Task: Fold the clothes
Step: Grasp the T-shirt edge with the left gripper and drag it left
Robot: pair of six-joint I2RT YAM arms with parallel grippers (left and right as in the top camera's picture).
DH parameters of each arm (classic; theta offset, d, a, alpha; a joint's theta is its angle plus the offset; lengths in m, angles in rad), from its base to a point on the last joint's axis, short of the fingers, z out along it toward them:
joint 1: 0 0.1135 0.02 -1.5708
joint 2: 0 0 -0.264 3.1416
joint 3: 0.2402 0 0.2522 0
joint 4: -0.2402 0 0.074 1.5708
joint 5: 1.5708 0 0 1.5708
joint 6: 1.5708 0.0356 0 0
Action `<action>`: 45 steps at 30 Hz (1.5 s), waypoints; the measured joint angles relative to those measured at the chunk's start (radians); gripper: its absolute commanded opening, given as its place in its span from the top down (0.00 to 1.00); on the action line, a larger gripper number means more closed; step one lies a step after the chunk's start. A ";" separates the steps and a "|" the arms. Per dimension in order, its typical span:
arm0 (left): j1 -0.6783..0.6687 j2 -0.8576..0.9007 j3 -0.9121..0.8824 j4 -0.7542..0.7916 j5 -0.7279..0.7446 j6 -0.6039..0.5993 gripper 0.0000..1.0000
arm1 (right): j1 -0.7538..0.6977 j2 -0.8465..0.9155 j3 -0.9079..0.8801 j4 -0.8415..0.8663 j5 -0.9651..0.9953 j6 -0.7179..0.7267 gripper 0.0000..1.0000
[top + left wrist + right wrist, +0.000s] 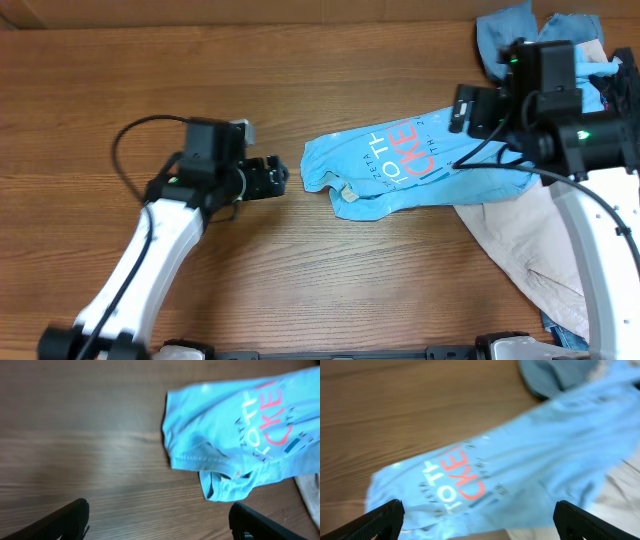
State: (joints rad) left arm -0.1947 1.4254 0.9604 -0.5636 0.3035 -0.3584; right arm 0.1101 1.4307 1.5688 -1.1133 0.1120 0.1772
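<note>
Cloth is lying bunched: the sky-blue T-shirt (pixel 400 170) is resting against a beige garment (pixel 510 235), being overhung by the right gripper (pixel 480 517), its loose edge just ahead of the left gripper (pixel 160 520). Both sets of jaws are being held spread, empty. Opposite edges are best pinched thinly and drawn apart flat.

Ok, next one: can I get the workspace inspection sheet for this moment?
Surface: brown wood-grain table.
Job's things: light blue T-shirt lies crumpled, print up, not yet folded; its right end overlaps a beige garment; dusty-blue garment bunched at the far right corner.
Clutter: nothing seen.
Grippers: left gripper open, beside the shirt's left end, apart from it; right gripper open above the shirt.
Cables: black cable loop by the left arm; second cable crosses the shirt's right end.
Surroundings: pale strip along the far edge, unidentifiable.
</note>
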 measured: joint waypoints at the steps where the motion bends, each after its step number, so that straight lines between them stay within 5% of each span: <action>1: -0.011 0.043 0.000 0.018 0.015 -0.027 0.08 | -0.024 0.002 0.000 -0.008 0.000 -0.002 0.00; 14: -0.120 0.395 0.002 0.403 0.105 -0.220 0.16 | -0.097 0.002 0.000 -0.033 -0.030 -0.007 0.00; 21: -0.126 0.447 0.010 0.478 0.112 -0.283 0.50 | -0.097 0.002 0.000 -0.043 -0.031 -0.007 0.00; 25: -0.127 0.463 0.010 0.499 0.112 -0.298 0.96 | -0.097 0.002 0.000 -0.043 -0.031 -0.008 0.00; 36: -0.091 0.457 0.010 0.451 0.110 -0.283 0.96 | -0.097 0.002 0.000 -0.050 -0.031 -0.010 0.00; 45: 0.316 0.190 0.011 0.314 0.098 -0.144 0.96 | -0.097 0.002 0.000 -0.055 -0.031 -0.010 0.00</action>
State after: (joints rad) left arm 0.1215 1.6150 0.9718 -0.2493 0.4015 -0.5026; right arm 0.0128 1.4326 1.5688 -1.1683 0.0814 0.1669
